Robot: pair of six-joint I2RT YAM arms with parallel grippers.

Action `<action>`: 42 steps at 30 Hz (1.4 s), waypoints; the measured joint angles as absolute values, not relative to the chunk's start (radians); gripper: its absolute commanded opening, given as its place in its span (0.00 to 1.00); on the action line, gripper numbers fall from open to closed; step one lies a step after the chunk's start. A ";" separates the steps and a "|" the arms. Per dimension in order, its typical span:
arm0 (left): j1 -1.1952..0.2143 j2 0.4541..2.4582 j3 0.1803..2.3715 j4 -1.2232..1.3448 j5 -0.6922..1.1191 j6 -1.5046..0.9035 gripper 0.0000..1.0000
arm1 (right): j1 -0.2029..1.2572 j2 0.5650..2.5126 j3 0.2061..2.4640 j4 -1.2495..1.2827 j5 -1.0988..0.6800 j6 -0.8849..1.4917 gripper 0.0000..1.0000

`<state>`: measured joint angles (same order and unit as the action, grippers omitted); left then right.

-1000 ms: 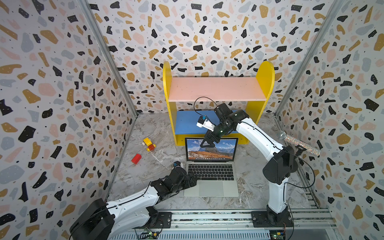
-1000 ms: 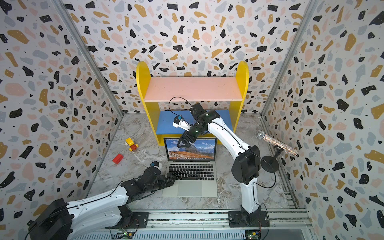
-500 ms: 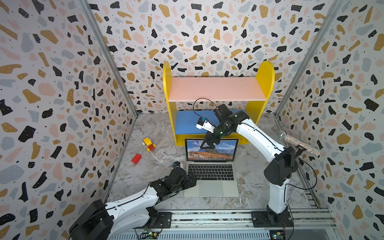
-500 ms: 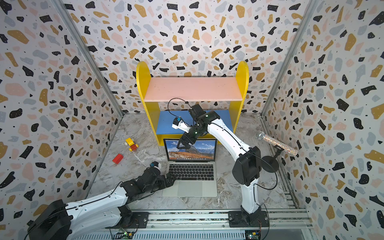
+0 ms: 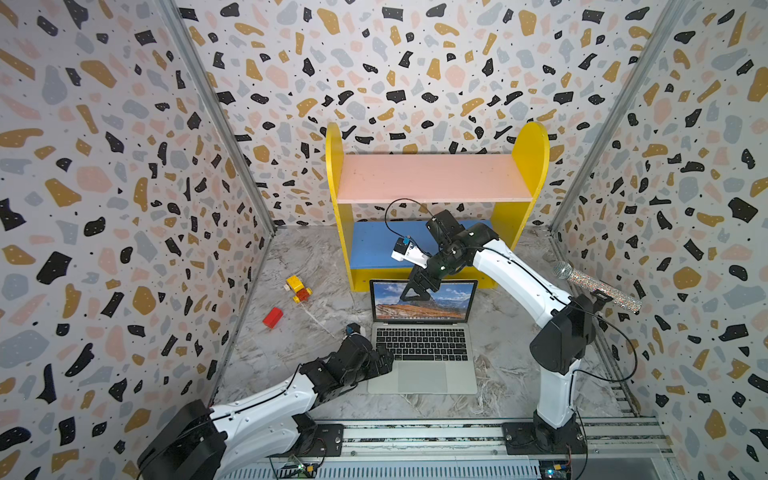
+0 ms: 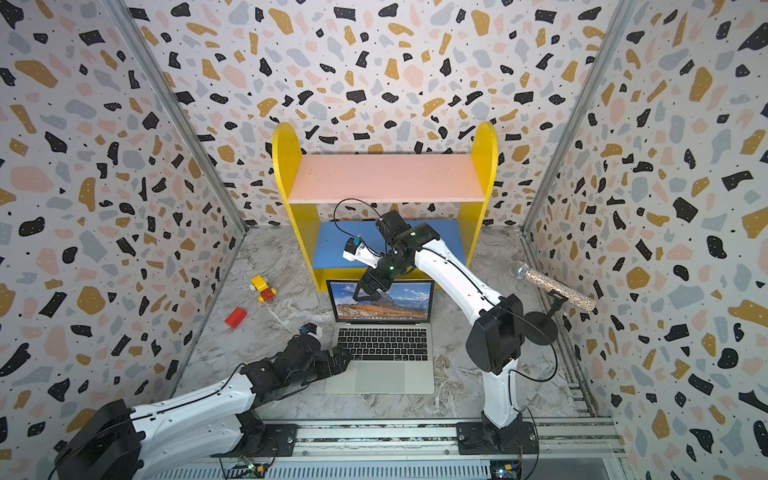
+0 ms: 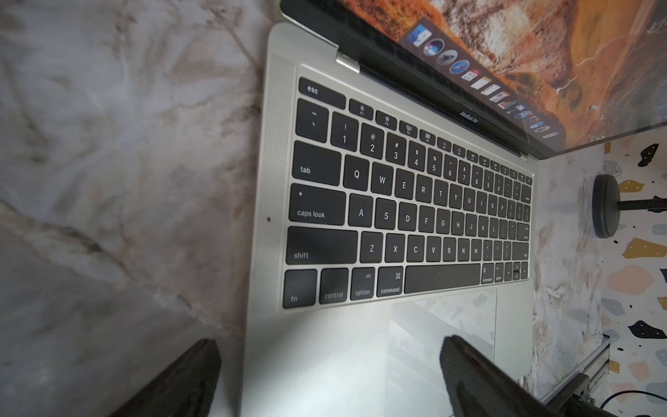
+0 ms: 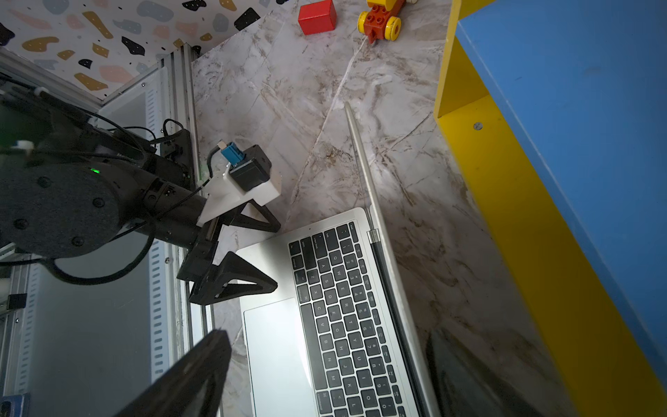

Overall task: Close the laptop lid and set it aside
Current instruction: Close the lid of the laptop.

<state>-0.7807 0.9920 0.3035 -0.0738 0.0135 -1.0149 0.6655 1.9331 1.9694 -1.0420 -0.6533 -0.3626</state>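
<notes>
We have right gripper (image 5: 417, 291) open over the lid (image 5: 451, 305) edge, left gripper (image 5: 384, 362) open at the laptop (image 5: 422, 376) front corner. We should push the lid down slowly and brace the laptop.

Robot test cell in a lab, dressed as a playroom. Walls (image 5: 104, 187) are flat panels printed with terrazzo, joined at the corners by bare aluminium posts (image 5: 219, 116). Tabletop (image 5: 299, 257) is marble print. My left arm (image 5: 266, 411) and right arm (image 5: 519, 274) bolt to a slotted metal rail (image 5: 415, 434) along the front edge, cables (image 5: 615, 345) hanging loose. Props scattered about: yellow toy shelf (image 5: 432, 178), toy car (image 5: 297, 288), red block (image 5: 272, 318), glitter microphone (image 5: 598, 287) on a stand, laptop (image 5: 422, 376).
</notes>
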 measured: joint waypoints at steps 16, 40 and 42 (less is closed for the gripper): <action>-0.781 0.986 0.303 -0.082 0.013 -1.015 1.00 | 0.692 1.917 1.945 -1.042 -0.636 -0.364 0.89; -0.781 0.976 0.299 -0.088 0.009 -1.018 1.00 | 0.726 1.870 1.863 -1.009 -0.611 -0.364 0.89; -0.781 0.972 0.299 -0.092 0.008 -1.018 1.00 | 0.727 1.862 1.853 -1.005 -0.609 -0.364 0.89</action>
<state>-0.7807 0.9718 0.2989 -0.0921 0.0082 -1.0183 0.7273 1.8622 1.8534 -1.0046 -0.6090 -0.3637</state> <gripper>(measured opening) 0.997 0.891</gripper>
